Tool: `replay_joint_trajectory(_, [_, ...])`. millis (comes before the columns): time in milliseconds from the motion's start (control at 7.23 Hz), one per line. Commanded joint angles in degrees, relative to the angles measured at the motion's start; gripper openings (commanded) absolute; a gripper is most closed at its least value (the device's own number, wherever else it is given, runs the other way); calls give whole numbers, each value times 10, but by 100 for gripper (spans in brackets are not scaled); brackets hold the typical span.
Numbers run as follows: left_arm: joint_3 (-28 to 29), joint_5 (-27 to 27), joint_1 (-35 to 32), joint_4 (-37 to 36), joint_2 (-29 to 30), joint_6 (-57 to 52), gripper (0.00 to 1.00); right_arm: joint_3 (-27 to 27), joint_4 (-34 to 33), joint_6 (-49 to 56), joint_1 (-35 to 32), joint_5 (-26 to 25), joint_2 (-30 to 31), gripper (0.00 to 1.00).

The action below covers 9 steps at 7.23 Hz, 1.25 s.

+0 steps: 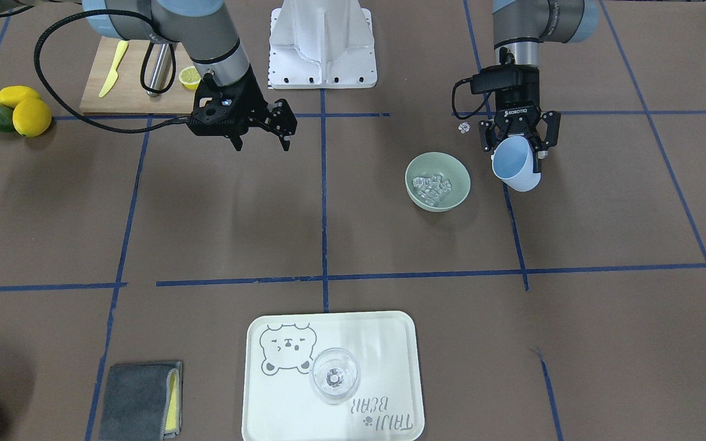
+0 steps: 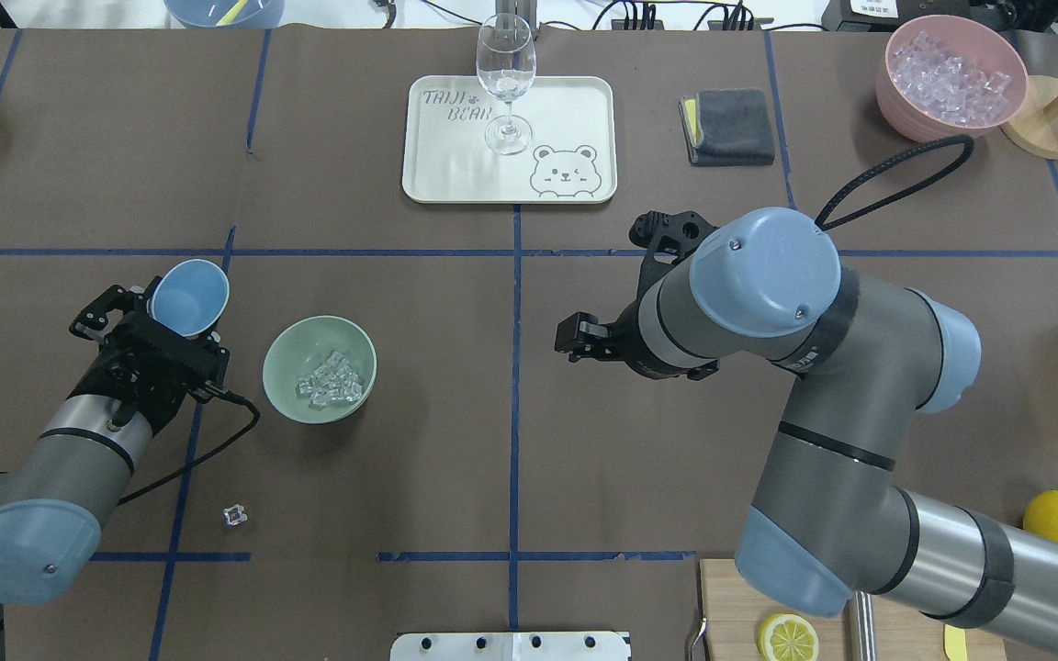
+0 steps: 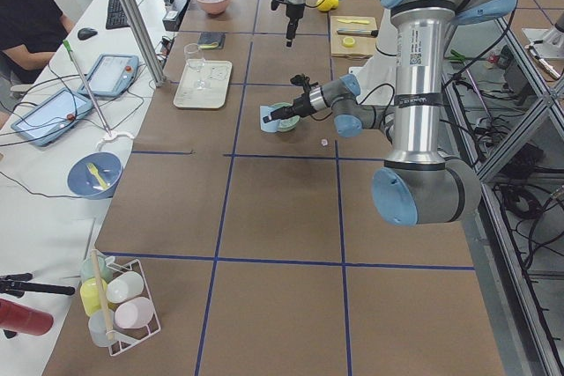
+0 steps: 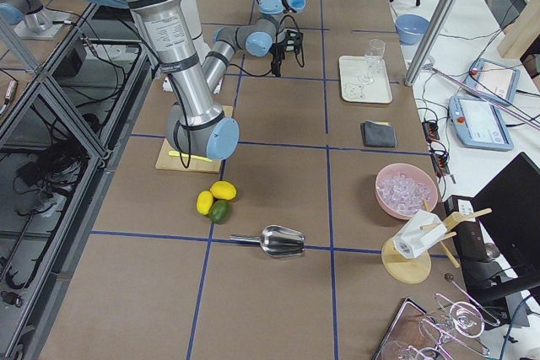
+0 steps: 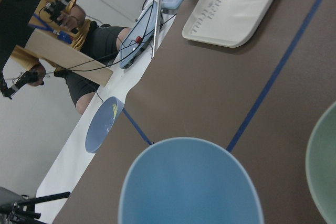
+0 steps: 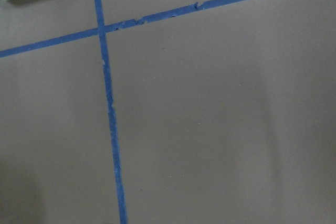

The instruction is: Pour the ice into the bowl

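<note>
A round pale mint-green bowl (image 1: 419,168) is seen standing on the brown table (image 1: 390,245), in the robot's left half. A heap of small clear ice cubes (image 1: 431,187) is held inside it, gathered at its bottom. One stray clear ice cube (image 1: 464,127) is seen lying on the table outside the bowl, apart from it, toward the robot's base.

A light blue cup (image 1: 515,165) is clasped across its body by the left gripper (image 1: 517,150), whose fingers are pressed against the cup's sides. The cup is held just beside the bowl, not over it, and is tilted; in the left wrist view only its smooth blue inside is shown.

The right gripper (image 1: 261,144) is held over the middle of the table, well apart from the bowl, with its fingers spread wide and empty.

At the table's edge across from the robot, a cream rectangular tray with a bear drawing (image 1: 390,343) is set, and a clear stemmed glass (image 1: 334,375) is stood upright on it.
</note>
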<state>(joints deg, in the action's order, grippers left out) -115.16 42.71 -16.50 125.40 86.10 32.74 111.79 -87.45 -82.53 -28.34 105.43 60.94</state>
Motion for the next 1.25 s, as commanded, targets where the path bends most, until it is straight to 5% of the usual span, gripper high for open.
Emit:
replay_joint_trajectory(0, [6,12,-12,118,-72,74,0,-9,0,-7,21,-18,-20,100])
replay_joint_trajectory(415, [135,13,-54,387,-105,94,0,-102,31,-45,62,-65,-102,100])
replay_joint_trajectory(554, [141,18,-63,411,-126,91,0,-168,94,-83,72,-90,-138,100])
replay_joint_trajectory(1107, [200,70,-97,514,-138,94,0,-391,110,-89,73,-91,-316,100])
